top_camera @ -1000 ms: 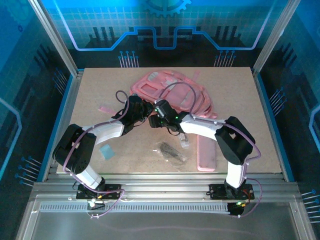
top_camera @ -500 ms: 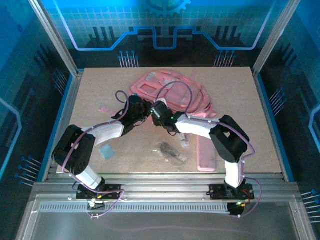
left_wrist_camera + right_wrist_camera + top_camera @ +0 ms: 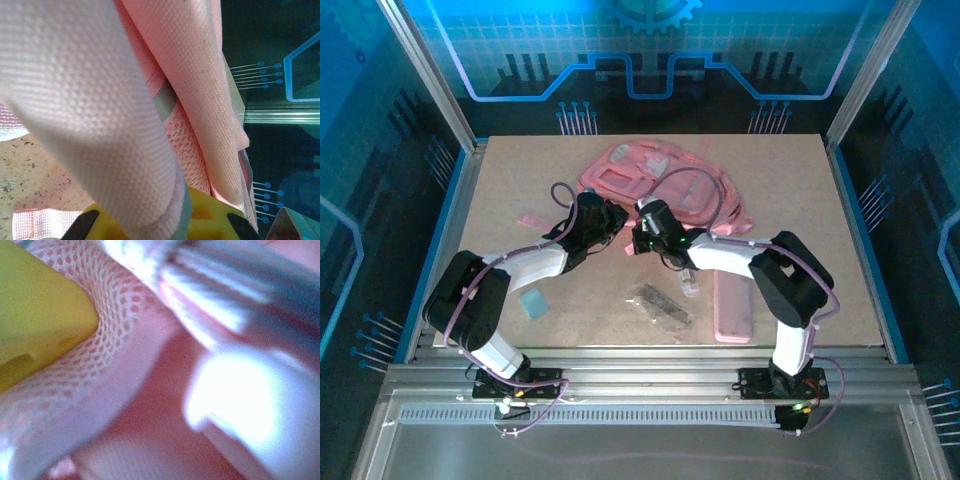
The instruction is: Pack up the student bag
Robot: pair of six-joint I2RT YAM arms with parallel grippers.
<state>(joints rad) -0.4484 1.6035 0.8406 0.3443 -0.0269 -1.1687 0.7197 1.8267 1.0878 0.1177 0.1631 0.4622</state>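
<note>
Gripping at the near edge of the student bag [image 3: 660, 172], both arms meet mid-table.
The left gripper [image 3: 612, 222] looks pinched on a fold of pink fabric that runs down onto its yellow pads [image 3: 202, 220]. The right gripper [image 3: 638, 238] has mesh pressed against one pad, and its spread cannot be told in the blur. The bag lies flat at the far middle of the table [image 3: 800, 200], with open board far left and down the right side. A pink pencil case [image 3: 732, 305], a dark packet [image 3: 662, 305] and a blue card [image 3: 532, 302] sit nearer the bases.

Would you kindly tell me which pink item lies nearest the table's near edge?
The flat pink pencil case, front right; the student bag lies farther back.
</note>
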